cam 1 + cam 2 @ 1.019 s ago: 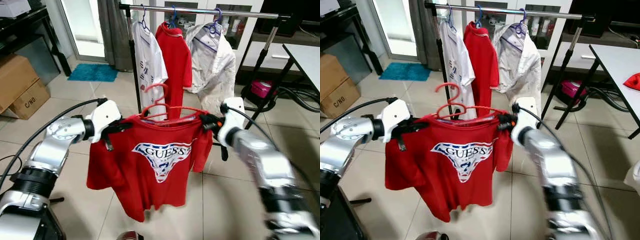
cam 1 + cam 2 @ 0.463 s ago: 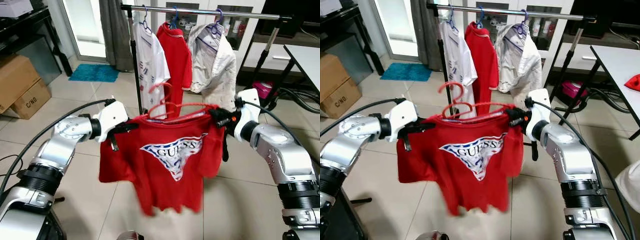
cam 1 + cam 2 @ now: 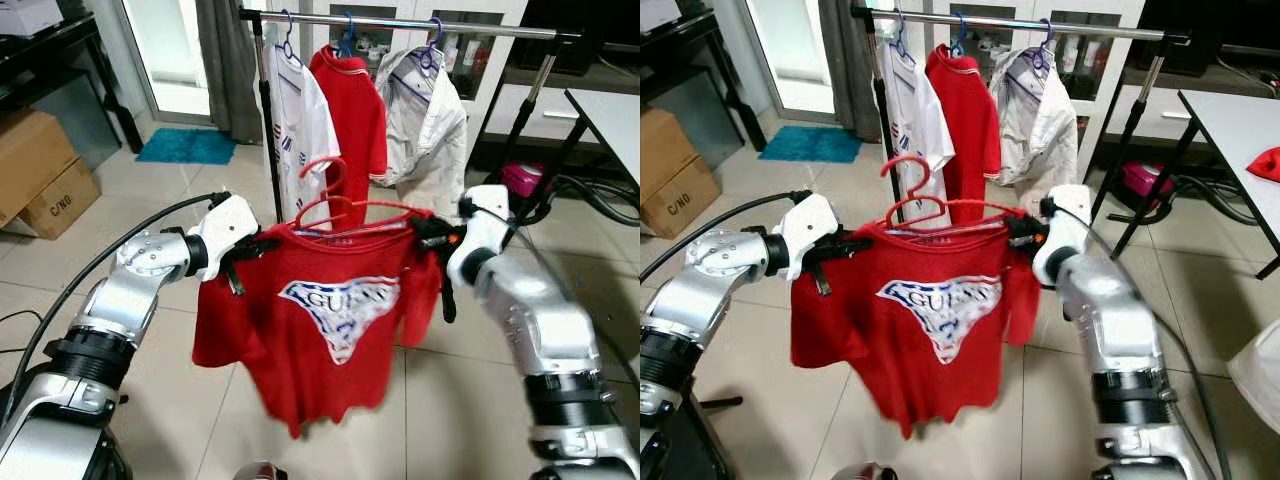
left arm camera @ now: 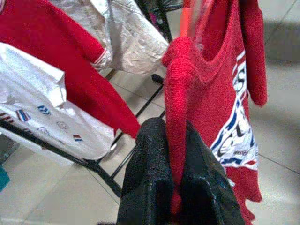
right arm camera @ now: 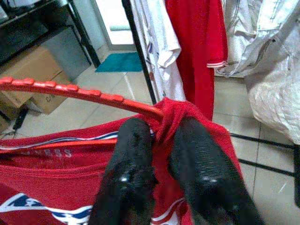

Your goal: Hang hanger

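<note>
Hanger [image 3: 345, 205] with red shirt [image 3: 325, 310] now level again — left tool [image 3: 245, 250], right tool [image 3: 428, 237] both clamp shirt shoulders.

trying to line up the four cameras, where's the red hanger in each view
Left eye view: red hanger at centre, hook up, atop the red shirt.
Right eye view, left of centre.
Left wrist view: a red strip at the top edge, probably the hanger.
Right wrist view: ridged red bar running to the fingertips.
Shared landmark: white shirt on the rack.
</note>
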### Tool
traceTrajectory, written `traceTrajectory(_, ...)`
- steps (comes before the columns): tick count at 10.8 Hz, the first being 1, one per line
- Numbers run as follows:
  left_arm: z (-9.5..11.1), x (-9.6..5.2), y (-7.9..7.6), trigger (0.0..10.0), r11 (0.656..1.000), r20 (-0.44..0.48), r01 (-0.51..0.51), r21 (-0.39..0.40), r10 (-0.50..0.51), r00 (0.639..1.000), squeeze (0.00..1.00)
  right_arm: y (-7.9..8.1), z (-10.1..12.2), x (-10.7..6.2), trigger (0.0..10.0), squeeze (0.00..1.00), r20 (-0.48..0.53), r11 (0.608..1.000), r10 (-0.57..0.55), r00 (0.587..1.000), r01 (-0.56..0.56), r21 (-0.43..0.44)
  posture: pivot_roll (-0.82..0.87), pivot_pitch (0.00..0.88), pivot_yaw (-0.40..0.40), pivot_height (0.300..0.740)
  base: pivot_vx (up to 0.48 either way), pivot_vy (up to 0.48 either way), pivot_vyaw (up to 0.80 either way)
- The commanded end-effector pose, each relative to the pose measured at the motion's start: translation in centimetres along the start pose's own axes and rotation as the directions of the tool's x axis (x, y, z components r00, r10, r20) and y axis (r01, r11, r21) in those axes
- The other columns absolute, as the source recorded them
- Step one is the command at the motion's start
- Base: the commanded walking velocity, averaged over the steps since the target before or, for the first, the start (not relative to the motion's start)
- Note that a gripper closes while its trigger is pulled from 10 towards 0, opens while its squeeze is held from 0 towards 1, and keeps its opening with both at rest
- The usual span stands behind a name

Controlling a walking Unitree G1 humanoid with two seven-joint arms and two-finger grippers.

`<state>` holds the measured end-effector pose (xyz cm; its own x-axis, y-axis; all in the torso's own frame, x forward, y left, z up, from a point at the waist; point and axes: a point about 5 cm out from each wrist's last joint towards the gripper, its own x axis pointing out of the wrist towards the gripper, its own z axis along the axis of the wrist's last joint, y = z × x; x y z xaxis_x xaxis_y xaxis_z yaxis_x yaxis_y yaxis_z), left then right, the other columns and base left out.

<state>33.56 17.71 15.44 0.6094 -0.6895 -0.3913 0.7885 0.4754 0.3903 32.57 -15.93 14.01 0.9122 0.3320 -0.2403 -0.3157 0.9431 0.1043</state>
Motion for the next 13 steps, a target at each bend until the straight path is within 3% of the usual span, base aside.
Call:
traceTrajectory(1, 1.0, 0.4, 0.0, 0.0, 1.0, 0.045, -0.006, 0.014, 0.005, 0.999, 0.0, 1.2, 0.2, 0.1, 10.0, 1.0, 0.021, 0.999, 0.044, 0.999, -0.045, 0.029, 0.05, 0.0, 0.021, 0.74, 0.0, 0.0, 0.0)
traceTrajectory(3, 0.9, 0.2, 0.0, 0.0, 1.0, 0.043, -0.026, 0.01, 0.026, 0.999, 0.0, 1.3, -0.7, -0.3, 10.0, 1.0, -0.042, 0.998, 0.06, 0.997, -0.061, -0.02, 0.05, 0.0, 0.017, 0.74, 0.0, 0.0, 0.0)
traceTrajectory(4, 0.9, 0.2, -0.1, 0.0, 1.0, 0.044, -0.03, 0.01, 0.029, 0.999, 0.0, 1.7, -1.4, -0.6, 10.0, 1.0, -0.105, 0.986, 0.107, 0.989, -0.119, -0.118, 0.05, 0.0, 0.016, 0.74, 0.0, 0.0, 0.0)
traceTrajectory(6, 0.9, 0.2, 0.0, 0.0, 0.999, 0.044, -0.033, 0.01, 0.033, 0.998, 0.0, 2.1, -0.9, -0.6, 10.0, 1.0, -0.074, 0.989, 0.115, 0.991, -0.121, -0.082, 0.05, 0.0, 0.016, 0.74, 0.0, 0.0, 0.0)
traceTrajectory(8, 0.8, 0.2, -0.2, 0.0, 0.999, 0.049, -0.04, 0.01, 0.039, 0.998, 0.0, 0.7, -0.2, -0.5, 10.0, 1.0, -0.043, 0.995, -0.041, 0.998, 0.037, -0.093, 0.05, 0.0, 0.009, 0.74, 0.0, 0.0, 0.0)
traceTrajectory(9, 1.0, 0.4, -0.6, 0.0, 0.999, 0.064, -0.045, 0.005, 0.045, 0.997, 0.0, 0.1, -0.4, -0.1, 10.0, 1.0, 0.001, 0.986, -0.168, 0.986, 0.168, 0.023, 0.05, 0.0, 0.005, 0.74, 0.0, 0.0, 0.0)
traceTrajectory(10, 1.3, 0.6, -0.9, 0.0, 0.999, 0.08, -0.05, 0.002, 0.05, 0.996, 0.0, 0.6, -0.8, 0.2, 10.0, 1.0, 0.007, 0.98, -0.194, 0.981, 0.194, 0.044, 0.05, 0.0, 0.004, 0.74, 0.0, 0.0, 0.0)
traceTrajectory(11, 1.4, 0.9, -1.3, 0.0, 0.998, 0.095, -0.056, -0.009, 0.057, 0.994, 0.0, 3.0, -1.4, 0.7, 10.0, 0.0, -0.011, 0.999, -0.052, 0.999, 0.052, 0.009, 0.05, 0.0, 0.005, 0.74, 0.0, 0.0, 0.0)
traceTrajectory(12, 1.4, 1.1, -1.5, 0.0, 0.997, 0.1, -0.069, -0.019, 0.07, 0.993, 0.0, 4.5, -1.0, 0.9, 10.0, 0.0, 0.025, 0.999, -0.016, 1.0, 0.017, -0.046, 0.05, 0.0, 0.003, 0.74, 0.0, 0.0, 0.0)
traceTrajectory(13, 1.5, 1.1, -1.3, 0.0, 0.995, 0.104, -0.094, -0.024, 0.096, 0.99, 0.0, 4.5, -1.3, 1.0, 10.0, 0.0, 0.0, 0.999, -0.017, 1.0, 0.017, -0.037, 0.05, 0.0, 0.0, 0.74, 0.0, 0.0, 0.0)
